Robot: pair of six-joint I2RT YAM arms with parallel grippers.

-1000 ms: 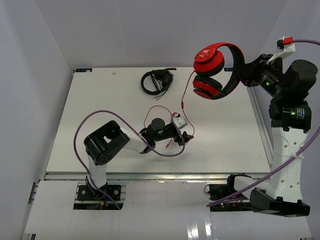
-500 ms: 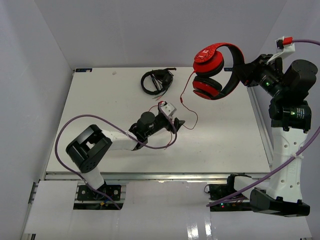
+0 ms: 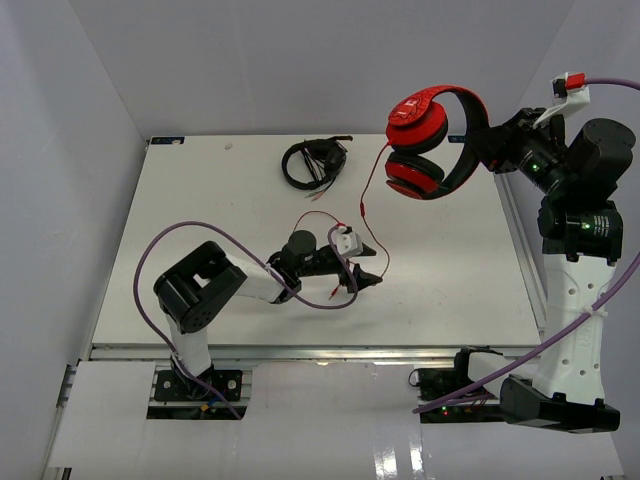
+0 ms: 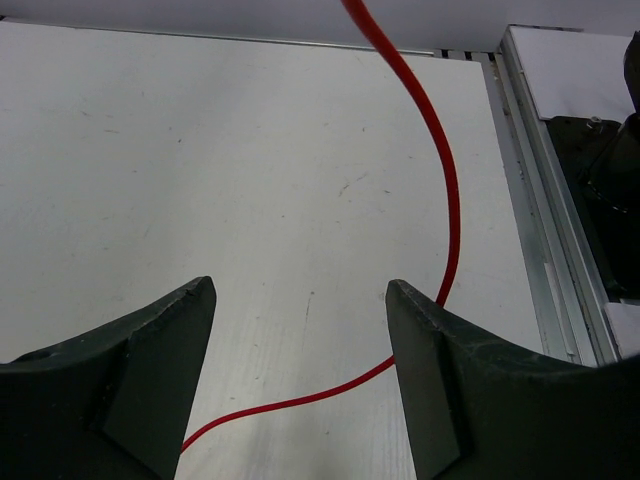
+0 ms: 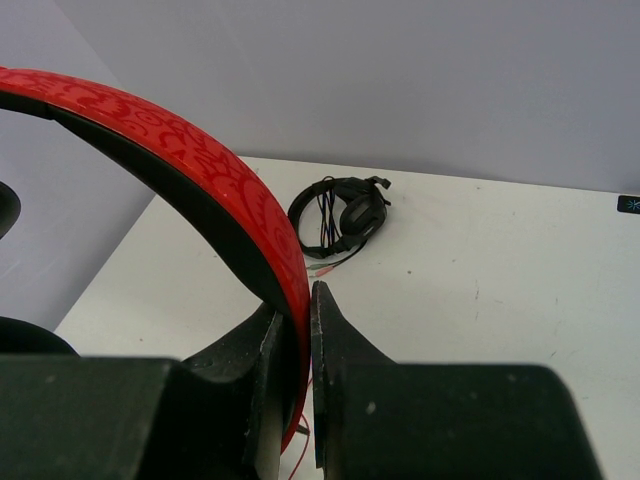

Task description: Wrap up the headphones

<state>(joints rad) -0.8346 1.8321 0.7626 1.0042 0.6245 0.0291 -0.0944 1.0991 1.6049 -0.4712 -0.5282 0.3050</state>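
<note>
The red headphones (image 3: pixel 430 140) hang in the air above the table's back right. My right gripper (image 3: pixel 482 146) is shut on their headband (image 5: pixel 200 190), which is clamped between the jaws (image 5: pixel 305 310). The thin red cable (image 3: pixel 372 175) drops from the upper earcup and loops toward my left gripper (image 3: pixel 368 281). My left gripper (image 4: pixel 300 292) is open and low over the table. The cable (image 4: pixel 440 170) hangs above the surface, running between and past its fingers without being held.
All-black headphones with a bundled cable (image 3: pixel 315 163) lie at the table's back middle and also show in the right wrist view (image 5: pixel 340 215). The table's metal rail (image 4: pixel 520 200) and the right arm's base (image 4: pixel 610 200) stand right of my left gripper. The white table (image 3: pixel 200 200) has walls around it.
My left gripper reached forward and left half a second ago, then drew back and right again. The right arm and headphones have not moved.
</note>
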